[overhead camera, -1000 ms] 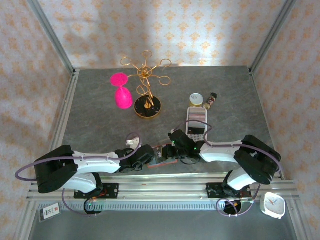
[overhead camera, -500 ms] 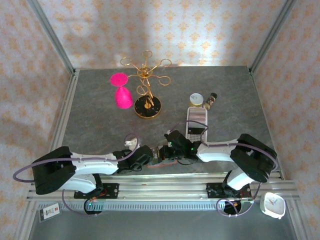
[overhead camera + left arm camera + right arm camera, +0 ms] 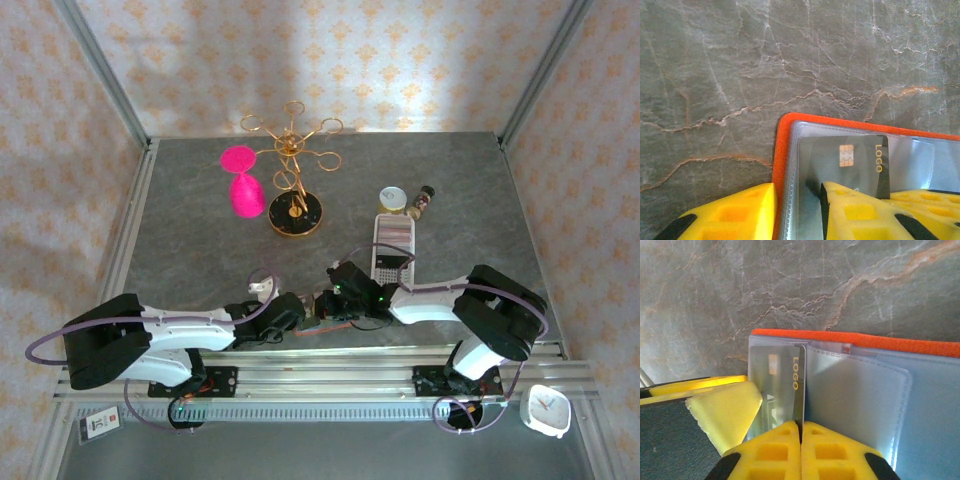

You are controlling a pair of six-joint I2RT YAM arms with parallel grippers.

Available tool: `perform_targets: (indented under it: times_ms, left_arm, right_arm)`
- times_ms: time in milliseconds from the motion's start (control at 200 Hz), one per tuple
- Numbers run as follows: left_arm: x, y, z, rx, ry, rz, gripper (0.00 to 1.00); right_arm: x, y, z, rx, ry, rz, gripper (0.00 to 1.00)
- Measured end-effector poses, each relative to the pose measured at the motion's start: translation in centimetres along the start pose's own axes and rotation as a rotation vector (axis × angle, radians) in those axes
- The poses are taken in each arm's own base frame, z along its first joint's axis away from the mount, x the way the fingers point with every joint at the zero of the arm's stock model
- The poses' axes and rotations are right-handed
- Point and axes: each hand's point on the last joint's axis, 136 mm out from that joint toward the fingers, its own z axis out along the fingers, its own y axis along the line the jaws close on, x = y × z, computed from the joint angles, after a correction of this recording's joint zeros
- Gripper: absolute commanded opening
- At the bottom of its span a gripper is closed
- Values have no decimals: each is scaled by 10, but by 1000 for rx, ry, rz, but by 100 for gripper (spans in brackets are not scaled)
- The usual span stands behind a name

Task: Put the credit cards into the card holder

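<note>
While my left arm has barely stirred over the last second, my right arm has swung leftward, away from the white slotted tray [image 3: 392,243]. Both wrists now crowd together just near-left of that tray, and less orange shows between them from above than before. The card holder [image 3: 782,150] lies open and flat on the worktop [image 3: 715,60] at that same spot near-left of the tray, grey-blue pockets up. My left fingers [image 3: 842,210] stand at a narrow gap, straddling the holder's orange end edge, one outside it and one on the clear pocket. It looks like a steadying clamp on the holder, though I can't tell how hard they bite. My right fingers [image 3: 790,447] are pressed together with no gap, pressing against the near edge of a credit card [image 3: 775,382], the one with the chip and "LOGO" print. That card sits at the holder's end pocket, beside the edge my left fingers straddle, and from the left wrist view most of it appears under the clear film. My read: the leftward shift was the push that slid the card in, so this insertion is close to done but not confirmed seated. Next call: back off with the right without dragging the card out, while the left pins the holder. Whether more cards wait in the tray is too small to tell.
</note>
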Motion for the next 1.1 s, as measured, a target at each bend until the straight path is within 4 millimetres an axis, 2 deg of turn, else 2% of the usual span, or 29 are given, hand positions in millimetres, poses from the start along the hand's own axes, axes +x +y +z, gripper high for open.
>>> perform_targets:
  times_ms: [215,511,1101]
  left_arm:
    - [1,-1,0,7,-1,-3,27]
    - [2,-4,3,19,0,-14,27]
    - [3,-3,3,17,-10,-5,26]
  right_arm:
    - [-2,3,-7,0,-17,-6,20]
    - [-9,8,-27,24,-73,-46,25]
    - [-16,-13,-45,149,-137,-70,30]
